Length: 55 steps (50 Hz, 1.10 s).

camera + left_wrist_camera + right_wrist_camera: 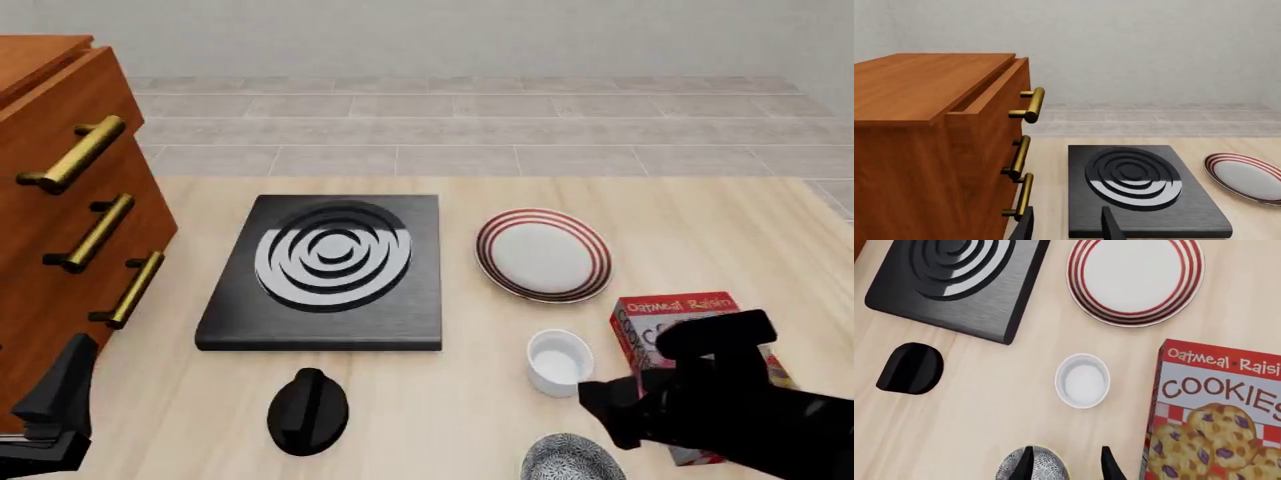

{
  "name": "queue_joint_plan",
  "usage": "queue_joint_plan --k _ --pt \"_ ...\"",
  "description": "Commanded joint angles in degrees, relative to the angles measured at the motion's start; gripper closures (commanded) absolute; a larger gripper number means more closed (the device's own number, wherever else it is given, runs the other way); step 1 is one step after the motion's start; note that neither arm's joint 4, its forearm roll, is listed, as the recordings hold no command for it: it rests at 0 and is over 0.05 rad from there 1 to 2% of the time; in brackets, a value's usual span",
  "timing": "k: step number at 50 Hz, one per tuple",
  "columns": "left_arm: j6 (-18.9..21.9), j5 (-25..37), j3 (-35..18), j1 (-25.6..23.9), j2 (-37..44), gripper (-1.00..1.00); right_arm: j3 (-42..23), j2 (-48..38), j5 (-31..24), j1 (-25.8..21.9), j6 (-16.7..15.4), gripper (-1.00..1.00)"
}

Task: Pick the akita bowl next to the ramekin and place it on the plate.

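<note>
Pale wood ran under everything, the table stretching off to a grey tiled floor and a plain wall. Nearest of all, the right gripper hung over the table's near edge, jaws parted and holding nothing, and the akita bowl sat right at them: one fingertip lay over its speckled rim while the other stood off to the side on bare wood. So the bowl was half under the jaws, not between them. It rested on the table, not lifted.

Just beyond the fingertips stood the ramekin, plain white, close to the bowl but not touching it. Beside the jaws, on the far side from the bowl, lay the cookie box, flat on the table. Further out past the ramekin was the plate, red-ringed and bare. Off to the other side lay a black knob, and beyond it the black burner slab.

I'd call this the approach, grasp not yet made. The next move seemed to need a small shift sideways so the jaws straddled the bowl's rim, then a descent and a close, with care not to nudge the ramekin.

The left gripper waited well away, jaws apart and empty, facing the slab with the wooden drawer cabinet alongside.
</note>
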State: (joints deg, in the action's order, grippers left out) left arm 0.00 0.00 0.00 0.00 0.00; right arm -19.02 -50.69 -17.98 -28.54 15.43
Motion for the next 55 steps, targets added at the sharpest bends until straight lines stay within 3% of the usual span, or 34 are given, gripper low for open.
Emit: queue_joint_plan --k 1,55 --pt "0.0 0.0 0.0 0.0 0.0 -1.0 2.2 -0.3 0.8 -0.4 1.2 -1.0" --pt "0.0 0.0 0.0 0.0 0.0 -1.0 9.1 1.4 1.2 -0.3 4.4 -1.0"
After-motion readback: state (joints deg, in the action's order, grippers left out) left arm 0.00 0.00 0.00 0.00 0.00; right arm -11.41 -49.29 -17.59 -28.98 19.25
